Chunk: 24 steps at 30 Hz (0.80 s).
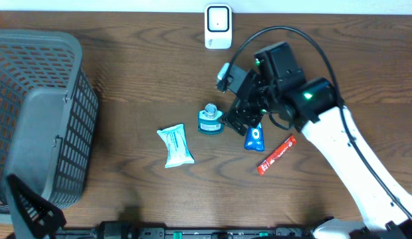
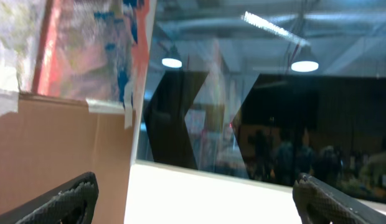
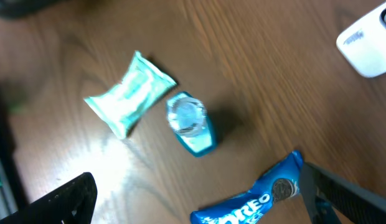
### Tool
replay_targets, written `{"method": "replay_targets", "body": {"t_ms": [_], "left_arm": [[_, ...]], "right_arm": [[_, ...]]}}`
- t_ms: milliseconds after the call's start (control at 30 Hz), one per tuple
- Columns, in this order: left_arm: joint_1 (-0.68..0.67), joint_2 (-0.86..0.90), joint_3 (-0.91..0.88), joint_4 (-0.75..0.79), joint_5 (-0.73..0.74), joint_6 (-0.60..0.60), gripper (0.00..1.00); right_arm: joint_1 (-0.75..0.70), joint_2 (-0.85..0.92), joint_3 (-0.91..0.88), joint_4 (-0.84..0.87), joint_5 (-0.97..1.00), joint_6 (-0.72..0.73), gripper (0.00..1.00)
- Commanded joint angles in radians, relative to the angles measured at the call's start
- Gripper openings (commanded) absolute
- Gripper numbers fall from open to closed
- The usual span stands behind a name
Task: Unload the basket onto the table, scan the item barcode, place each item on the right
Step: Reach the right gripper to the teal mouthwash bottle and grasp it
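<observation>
**Desk:** How wide is the right gripper (image 3: 196, 180)?

**Photographer:** Fully spread and empty, above a glossy blue cookie packet (image 3: 255, 202). The packet's crimped end lies well below the fingers; there is no contact.

**Desk:** And the left gripper (image 2: 193, 196)?

**Photographer:** Also spread, empty, pointing off the table.

**Desk:** Room to move?

**Photographer:** Open wood-grain table (image 1: 126, 66) lies between the white scanner (image 1: 218, 26) at the far edge and the goods. A small blue bottle (image 1: 210, 120) stands just left of the packet, with a red stick (image 1: 277, 154) to its right. A crinkled pale pouch (image 1: 175, 146) lies further left, and a grey mesh basket (image 1: 46, 113) fills the left edge.
</observation>
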Motion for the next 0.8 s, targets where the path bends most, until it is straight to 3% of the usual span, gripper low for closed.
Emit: {"method": "replay_targets", "body": {"t_ms": [0,300,767], "left_arm": [[0.018,-0.055,-0.048,0.029,0.050,-0.003,1.00],[0.018,-0.119,-0.148,0.100,0.050,-0.003,1.00],[0.018,-0.120,-0.153,0.107,0.050,-0.003,1.00]], "right_arm": [[0.020,0.059,0.010,0.024,0.042,-0.035,0.99],[0.091,0.163,0.010,0.053,0.101,-0.051,0.99],[0.127,0.308,0.010,0.106,0.166,-0.077,0.99]]}}
